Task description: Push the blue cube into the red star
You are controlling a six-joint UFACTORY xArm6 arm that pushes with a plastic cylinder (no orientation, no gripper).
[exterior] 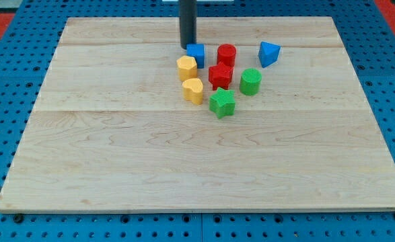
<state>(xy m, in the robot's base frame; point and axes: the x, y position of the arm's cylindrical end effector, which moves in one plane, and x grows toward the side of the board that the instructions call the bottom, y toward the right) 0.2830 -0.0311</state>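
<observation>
The blue cube (196,54) sits near the view's top centre of the wooden board. The red star (220,75) lies just below and right of it, a small gap between them. My tip (187,46) is the lower end of a dark rod coming down from the view's top. It stands at the cube's upper left corner, touching or nearly touching it.
A red cylinder (226,54) is right of the blue cube. A blue triangular block (268,53) is further right. A yellow hexagon (187,67) and a yellow heart (193,90) lie below the cube. A green cylinder (250,81) and a green star (221,103) flank the red star. The wooden board (116,148) rests on a blue pegboard.
</observation>
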